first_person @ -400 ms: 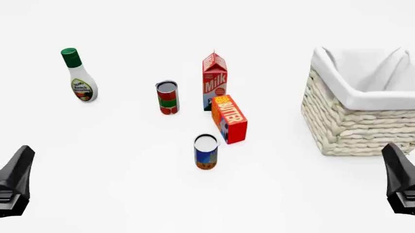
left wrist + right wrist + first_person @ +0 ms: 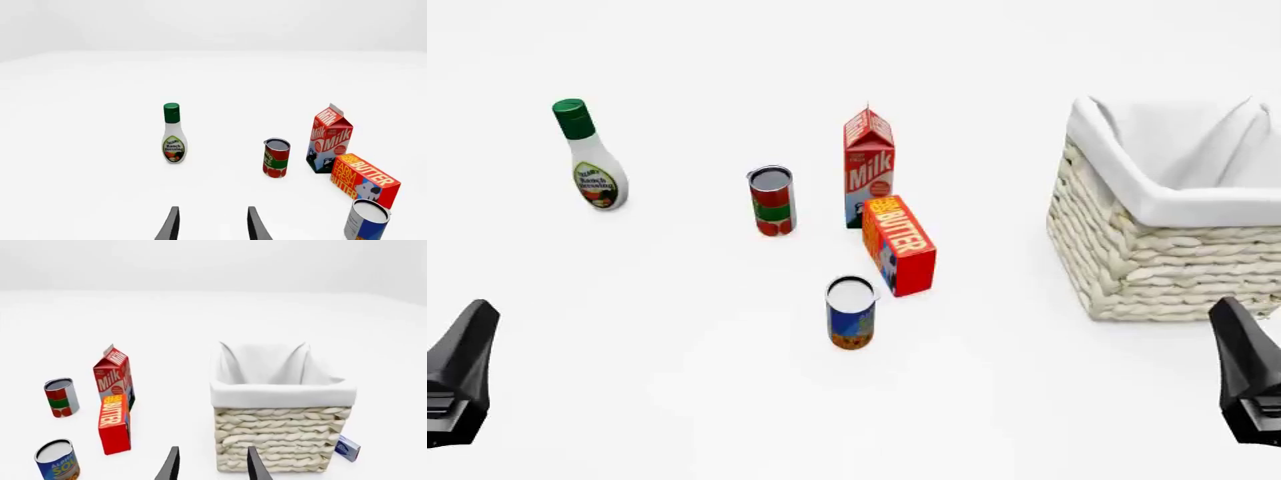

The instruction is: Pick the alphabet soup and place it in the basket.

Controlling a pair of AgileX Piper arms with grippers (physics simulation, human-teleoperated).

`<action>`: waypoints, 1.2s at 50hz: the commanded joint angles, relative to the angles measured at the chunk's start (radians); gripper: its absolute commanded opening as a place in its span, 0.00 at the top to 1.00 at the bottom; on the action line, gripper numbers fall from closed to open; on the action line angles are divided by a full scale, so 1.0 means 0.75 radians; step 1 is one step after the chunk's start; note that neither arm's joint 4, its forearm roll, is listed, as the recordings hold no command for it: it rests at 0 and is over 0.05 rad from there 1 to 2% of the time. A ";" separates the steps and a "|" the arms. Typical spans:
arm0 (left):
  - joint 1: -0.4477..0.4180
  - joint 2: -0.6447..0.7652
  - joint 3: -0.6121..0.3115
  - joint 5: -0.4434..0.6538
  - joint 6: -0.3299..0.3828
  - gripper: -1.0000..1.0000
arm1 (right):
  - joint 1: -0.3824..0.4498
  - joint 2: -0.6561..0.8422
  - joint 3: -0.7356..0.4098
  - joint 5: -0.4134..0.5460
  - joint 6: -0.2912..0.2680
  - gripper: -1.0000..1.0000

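The alphabet soup (image 2: pixel 851 312) is a small can with a blue label turning orange at the bottom. It stands upright near the table's middle, in front of the butter box. It also shows in the left wrist view (image 2: pixel 365 220) and the right wrist view (image 2: pixel 57 461). The basket (image 2: pixel 1158 250) is woven wicker with a white cloth lining and stands at the right, also in the right wrist view (image 2: pixel 280 435). My left gripper (image 2: pixel 474 335) (image 2: pixel 213 227) is open and empty at the near left. My right gripper (image 2: pixel 1236 335) (image 2: pixel 212 467) is open and empty, just in front of the basket.
A ranch dressing bottle (image 2: pixel 590 160) stands at the far left. A red and green can (image 2: pixel 771 200), a milk carton (image 2: pixel 869 165) and a butter box (image 2: pixel 900 243) stand behind the soup. A small blue and white box (image 2: pixel 347 448) lies beside the basket.
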 commanded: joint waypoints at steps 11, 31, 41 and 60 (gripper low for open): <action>0.000 0.000 0.000 0.000 0.000 0.00 | 0.123 -0.006 -0.121 0.078 -0.014 0.00; 0.000 0.000 0.000 0.000 0.000 0.00 | 0.363 -0.005 -0.267 0.194 -0.082 0.00; 0.000 0.000 0.000 0.000 0.000 0.00 | 0.482 0.121 -0.299 0.108 -0.101 0.00; 0.000 0.000 0.000 0.000 0.000 0.00 | 0.613 0.457 -0.339 -0.183 -0.110 0.00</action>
